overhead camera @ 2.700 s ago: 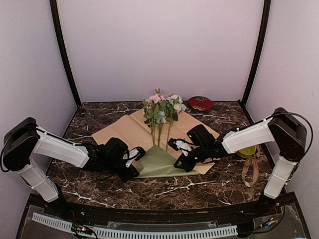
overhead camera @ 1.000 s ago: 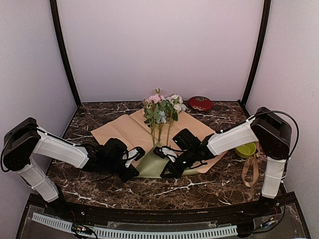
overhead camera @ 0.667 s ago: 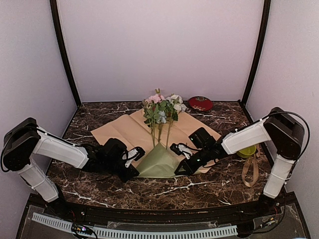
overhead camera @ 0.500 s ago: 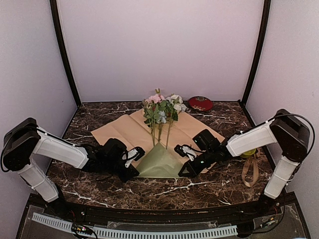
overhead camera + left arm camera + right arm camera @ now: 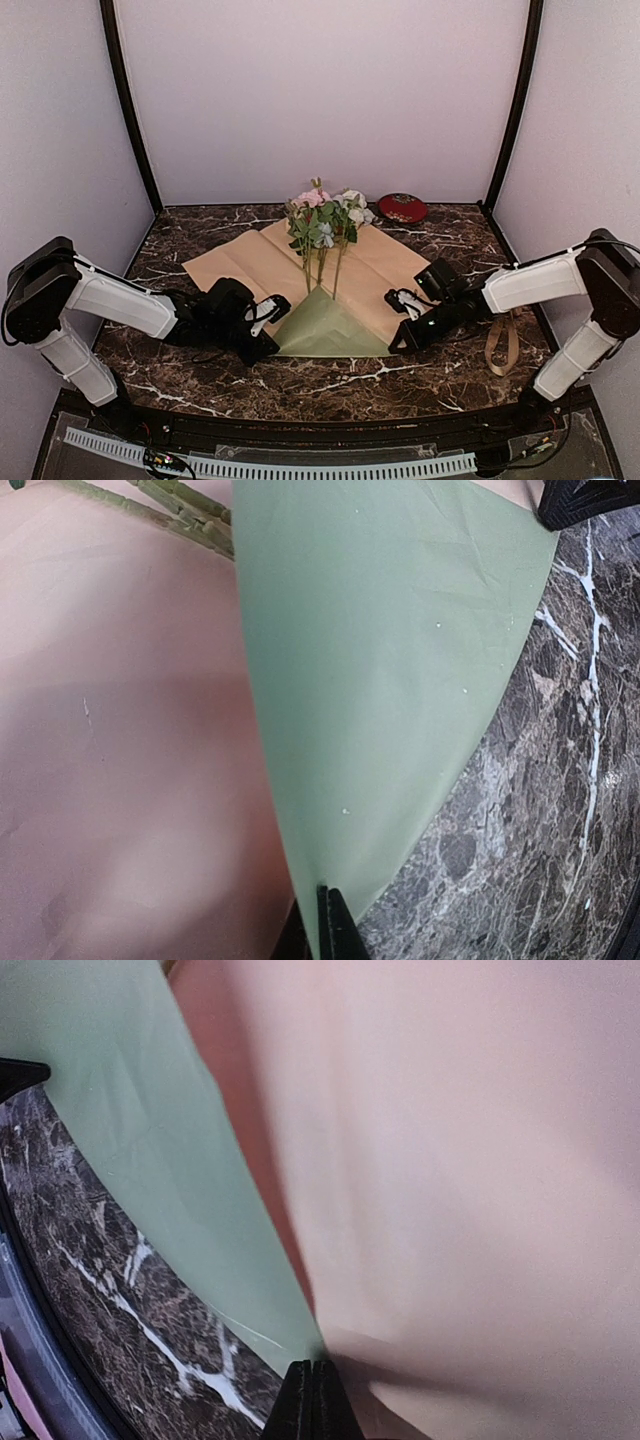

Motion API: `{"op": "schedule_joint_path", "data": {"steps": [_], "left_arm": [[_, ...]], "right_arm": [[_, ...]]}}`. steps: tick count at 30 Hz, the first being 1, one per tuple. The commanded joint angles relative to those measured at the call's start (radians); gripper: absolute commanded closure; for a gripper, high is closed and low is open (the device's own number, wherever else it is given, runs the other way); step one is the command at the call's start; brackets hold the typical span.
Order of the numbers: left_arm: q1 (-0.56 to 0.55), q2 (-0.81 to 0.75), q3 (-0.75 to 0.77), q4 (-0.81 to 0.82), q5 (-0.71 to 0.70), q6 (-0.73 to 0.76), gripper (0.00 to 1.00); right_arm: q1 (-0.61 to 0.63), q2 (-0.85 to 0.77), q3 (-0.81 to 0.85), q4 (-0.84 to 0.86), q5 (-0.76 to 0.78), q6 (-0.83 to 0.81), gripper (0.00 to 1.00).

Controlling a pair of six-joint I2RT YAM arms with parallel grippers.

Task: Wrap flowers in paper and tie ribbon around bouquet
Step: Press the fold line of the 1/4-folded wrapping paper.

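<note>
The paper (image 5: 250,265) lies tan face up, its near corner folded over as a sage-green triangle (image 5: 330,328). The flowers (image 5: 325,225) rest on it, pink and white blooms toward the back and stems (image 5: 170,510) running under the green flap (image 5: 380,660). My left gripper (image 5: 268,326) is shut on the flap's left end, its tips (image 5: 325,930) pinching the edge. At the flap's right end my right gripper (image 5: 400,336) is shut on the fold (image 5: 312,1395), between the green face (image 5: 130,1140) and the tan face (image 5: 450,1160). The ribbon (image 5: 500,345) lies at the right.
A red round dish (image 5: 402,207) sits at the back, right of the blooms. Dark marble table (image 5: 200,225) shows around the sheet. Walls and black posts close in three sides.
My right gripper has moved right along the table, still shut on the paper, drawing the green flap out wide and flat. The left gripper and the flowers have stayed put.
</note>
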Motion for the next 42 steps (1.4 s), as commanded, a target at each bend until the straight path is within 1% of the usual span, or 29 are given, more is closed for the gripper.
{"op": "schedule_joint_path", "data": {"steps": [1, 6, 8, 10, 12, 14, 17, 20, 22, 24, 27, 30, 31, 35, 39, 42], "left_arm": [[0.016, -0.01, -0.039, -0.081, -0.017, 0.0, 1.0], [0.016, -0.011, -0.04, -0.08, -0.018, 0.001, 1.0], [0.016, -0.008, -0.037, -0.081, -0.016, 0.001, 1.0], [0.016, -0.007, -0.036, -0.083, -0.017, 0.0, 1.0], [0.016, -0.007, -0.037, -0.083, -0.02, -0.002, 1.0], [0.016, -0.008, -0.035, -0.086, -0.021, -0.004, 1.0], [0.016, -0.008, -0.036, -0.087, -0.024, -0.007, 1.0], [0.016, -0.013, -0.033, -0.094, -0.02, -0.011, 1.0], [0.017, -0.021, -0.031, -0.097, -0.021, -0.019, 0.97], [0.018, -0.033, -0.032, -0.095, -0.03, -0.039, 0.94], [0.02, -0.046, -0.015, -0.134, -0.079, -0.109, 0.9], [0.023, -0.051, 0.002, -0.219, -0.107, -0.223, 0.88], [0.025, -0.054, -0.003, -0.243, -0.114, -0.275, 0.88], [0.031, -0.072, -0.037, -0.334, -0.138, -0.399, 0.88], [0.035, -0.086, -0.053, -0.412, -0.137, -0.46, 0.92], [0.036, -0.131, -0.052, -0.449, -0.19, -0.476, 0.93]], "right_arm": [[-0.041, -0.066, -0.02, -0.203, 0.11, 0.025, 1.0], [-0.028, -0.126, 0.111, -0.273, 0.176, -0.016, 1.0], [0.005, -0.133, 0.165, -0.247, 0.176, -0.028, 1.0], [0.06, -0.122, 0.2, -0.18, 0.155, -0.037, 1.0], [0.125, -0.086, 0.227, -0.105, 0.118, -0.051, 1.0], [0.176, -0.021, 0.267, -0.067, 0.049, -0.076, 1.0], [0.202, 0.093, 0.306, -0.043, 0.003, -0.082, 1.0], [0.201, 0.178, 0.315, -0.077, 0.071, -0.089, 1.0], [0.199, 0.21, 0.306, -0.1, 0.118, -0.101, 1.0], [0.199, 0.229, 0.282, -0.102, 0.131, -0.102, 1.0], [0.199, 0.245, 0.259, -0.101, 0.13, -0.095, 1.0], [0.199, 0.235, 0.243, -0.101, 0.133, -0.089, 1.0], [0.199, 0.229, 0.241, -0.1, 0.132, -0.089, 1.0], [0.199, 0.218, 0.235, -0.109, 0.139, -0.094, 1.0], [0.199, 0.22, 0.237, -0.119, 0.141, -0.097, 1.0], [0.199, 0.224, 0.241, -0.129, 0.158, -0.088, 1.0]]}}
